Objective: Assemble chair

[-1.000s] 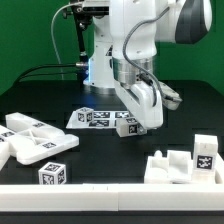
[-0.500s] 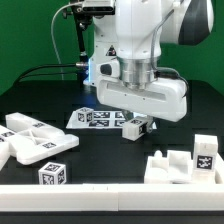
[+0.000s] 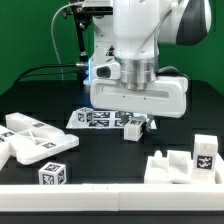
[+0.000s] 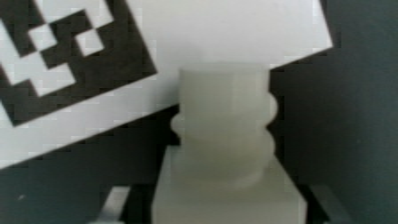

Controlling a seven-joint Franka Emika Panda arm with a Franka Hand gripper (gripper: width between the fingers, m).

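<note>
My gripper [image 3: 138, 122] hangs low over the black table, just in front of the robot base, and is shut on a small white post [image 3: 133, 128] of the chair that bears marker tags. In the wrist view the same post [image 4: 222, 130] fills the gap between the jaws of the gripper [image 4: 222, 208] and points out toward the marker board [image 4: 107, 70]. Other chair pieces lie apart: flat tagged panels [image 3: 30, 138] at the exterior view's left and a tagged cube [image 3: 52, 175] near the front.
The marker board [image 3: 95, 117] lies behind the gripper by the robot base. A chunky white piece [image 3: 172, 166] and a tagged post [image 3: 205, 155] stand at the exterior view's right. A white rail [image 3: 110, 197] runs along the front edge.
The wrist has turned, so the hand's broad face now looks at the exterior camera. The held post turned with it and stayed low over the table.
</note>
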